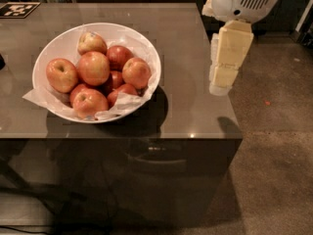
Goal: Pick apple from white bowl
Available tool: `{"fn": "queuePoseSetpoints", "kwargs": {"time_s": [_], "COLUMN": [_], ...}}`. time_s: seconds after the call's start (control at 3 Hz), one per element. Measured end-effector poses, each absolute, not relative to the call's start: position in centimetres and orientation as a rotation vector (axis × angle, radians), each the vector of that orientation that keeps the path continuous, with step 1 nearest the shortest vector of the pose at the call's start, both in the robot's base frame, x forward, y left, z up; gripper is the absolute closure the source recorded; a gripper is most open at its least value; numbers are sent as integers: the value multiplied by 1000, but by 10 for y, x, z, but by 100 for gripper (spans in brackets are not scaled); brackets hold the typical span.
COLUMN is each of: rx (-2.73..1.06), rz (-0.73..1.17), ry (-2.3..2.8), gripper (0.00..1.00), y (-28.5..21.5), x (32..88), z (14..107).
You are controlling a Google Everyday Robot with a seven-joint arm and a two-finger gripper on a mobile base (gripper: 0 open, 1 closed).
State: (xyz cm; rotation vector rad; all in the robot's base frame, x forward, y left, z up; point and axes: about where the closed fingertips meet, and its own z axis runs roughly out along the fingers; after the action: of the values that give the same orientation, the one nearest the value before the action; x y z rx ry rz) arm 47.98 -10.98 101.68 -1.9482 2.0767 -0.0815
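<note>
The white bowl sits on the left half of the brown table, lined with crumpled white paper and holding several apples. The apple, large and orange-red with a yellowish blush, lies near the middle of the pile on top. Smaller dark red apples lie around it and a paler yellow-tan one is at the back. My gripper hangs down from the white arm at the upper right, over the table's right edge, well right of the bowl and holding nothing I can see.
The glossy brown table ends just right of the gripper, with brown floor beyond. A black-and-white marker tag lies at the table's far left corner. A dark object pokes in at the left edge.
</note>
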Motion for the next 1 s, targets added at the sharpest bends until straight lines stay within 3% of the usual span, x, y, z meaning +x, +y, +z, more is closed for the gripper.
{"fn": "queuePoseSetpoints", "kwargs": {"time_s": [1.0], "rx": [-2057], "rz": [6], "ry": [1950], "gripper": [0], "y": [-51], "x": [521], "z": [996]}}
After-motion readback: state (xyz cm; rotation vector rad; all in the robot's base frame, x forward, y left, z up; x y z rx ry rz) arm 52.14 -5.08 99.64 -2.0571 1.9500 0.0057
